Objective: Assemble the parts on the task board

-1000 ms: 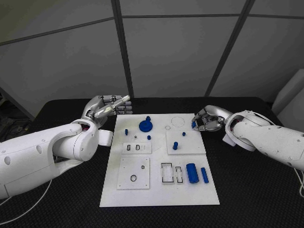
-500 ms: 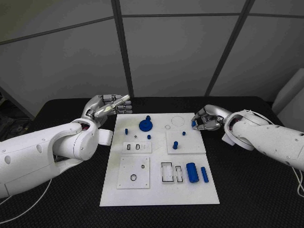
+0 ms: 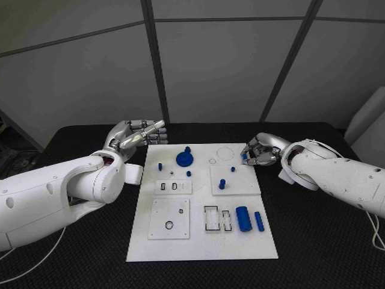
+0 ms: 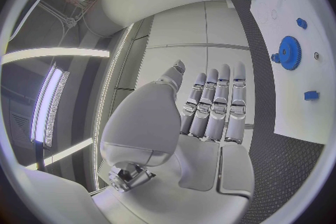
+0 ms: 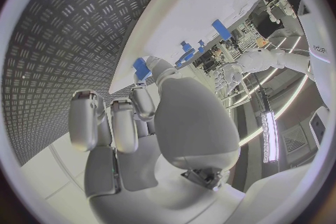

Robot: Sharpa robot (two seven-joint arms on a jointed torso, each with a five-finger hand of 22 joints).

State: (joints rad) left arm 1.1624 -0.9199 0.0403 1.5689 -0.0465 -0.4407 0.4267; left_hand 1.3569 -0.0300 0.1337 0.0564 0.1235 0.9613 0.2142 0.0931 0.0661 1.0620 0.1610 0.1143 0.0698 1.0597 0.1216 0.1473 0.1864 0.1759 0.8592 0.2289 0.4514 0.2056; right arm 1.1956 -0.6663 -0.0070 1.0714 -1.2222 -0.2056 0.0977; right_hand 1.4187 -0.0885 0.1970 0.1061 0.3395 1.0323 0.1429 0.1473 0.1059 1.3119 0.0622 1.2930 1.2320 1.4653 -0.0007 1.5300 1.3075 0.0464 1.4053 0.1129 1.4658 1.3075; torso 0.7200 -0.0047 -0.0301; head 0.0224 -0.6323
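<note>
Right hand (image 3: pixel 260 154) at far right edge of task board (image 3: pixel 203 241), fingers curled on small blue part (image 3: pixel 245 157); step judged: gripping part at board's edge. Left hand (image 3: pixel 139 136) flat, fingers together, empty, beside board's far left corner. Next: align part over its hole, press in.

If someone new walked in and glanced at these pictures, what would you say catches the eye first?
Most likely the white task board in the middle of the black table, dotted with blue parts such as the gear near its far end. Next, the right hand at the board's far right corner, pinching a small blue part. The left hand is raised at the far left corner, fingers straight, holding nothing.
</note>
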